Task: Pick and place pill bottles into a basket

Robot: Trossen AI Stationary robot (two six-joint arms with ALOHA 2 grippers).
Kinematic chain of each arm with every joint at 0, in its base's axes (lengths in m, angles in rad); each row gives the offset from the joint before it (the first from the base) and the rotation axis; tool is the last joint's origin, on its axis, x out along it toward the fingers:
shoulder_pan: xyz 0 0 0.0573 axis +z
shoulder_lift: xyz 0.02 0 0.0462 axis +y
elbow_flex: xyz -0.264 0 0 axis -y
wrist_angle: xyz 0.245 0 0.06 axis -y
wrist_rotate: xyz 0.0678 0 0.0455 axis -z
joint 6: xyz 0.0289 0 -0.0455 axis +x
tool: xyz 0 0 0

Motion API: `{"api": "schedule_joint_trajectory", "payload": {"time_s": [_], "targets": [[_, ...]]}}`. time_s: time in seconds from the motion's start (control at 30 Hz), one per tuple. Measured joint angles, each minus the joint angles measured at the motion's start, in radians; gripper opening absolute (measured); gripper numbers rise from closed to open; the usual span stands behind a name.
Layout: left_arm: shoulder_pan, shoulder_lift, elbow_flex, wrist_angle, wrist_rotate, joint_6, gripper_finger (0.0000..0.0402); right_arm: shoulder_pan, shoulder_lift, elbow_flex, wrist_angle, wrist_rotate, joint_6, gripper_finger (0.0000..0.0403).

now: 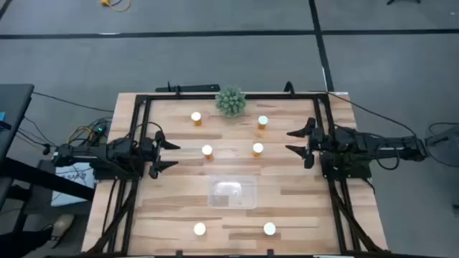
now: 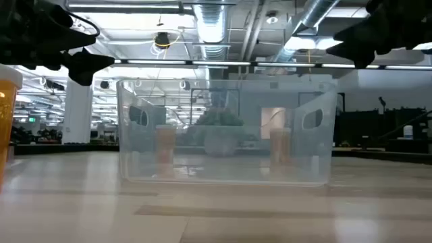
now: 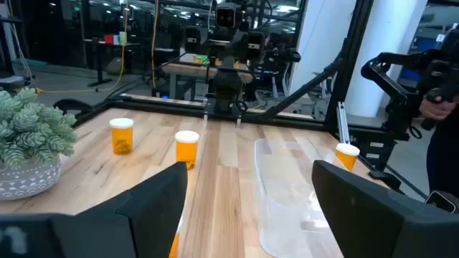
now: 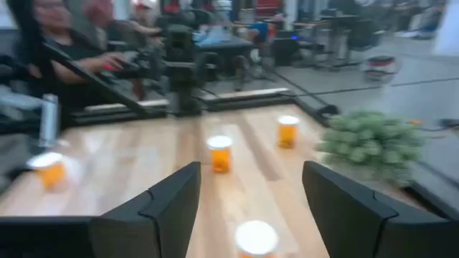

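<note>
Six pill bottles stand on a wooden table (image 1: 287, 208) around a clear basket (image 1: 232, 193), which holds none of them.

The left gripper (image 1: 162, 154) and right gripper (image 1: 300, 142) wait at opposite table edges, fingers spread wide and holding nothing. Four bottles (image 1: 207, 151) stand between the arms (two near the spiky green plant (image 1: 230, 101), two closer to the basket); the other two stand at the near edge, one (image 1: 199, 229) to each side (image 1: 269, 228) of the basket.
</note>
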Motion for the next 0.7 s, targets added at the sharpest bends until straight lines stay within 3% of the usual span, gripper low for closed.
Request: {"api": "schedule_joint_trajectory", "payload": {"time_s": [0.33, 0.7], "targets": [[0.0, 0.0, 0.0, 0.0, 0.0, -0.003, 0.029, 0.0, 0.0, 0.0, -0.029, 0.27, -0.05, 0.024], [0.0, 0.0, 0.0, 0.0, 0.0, 0.0, 0.029, 0.002, 0.022, 0.0, -0.035, 0.237, -0.046, 0.024]]}}
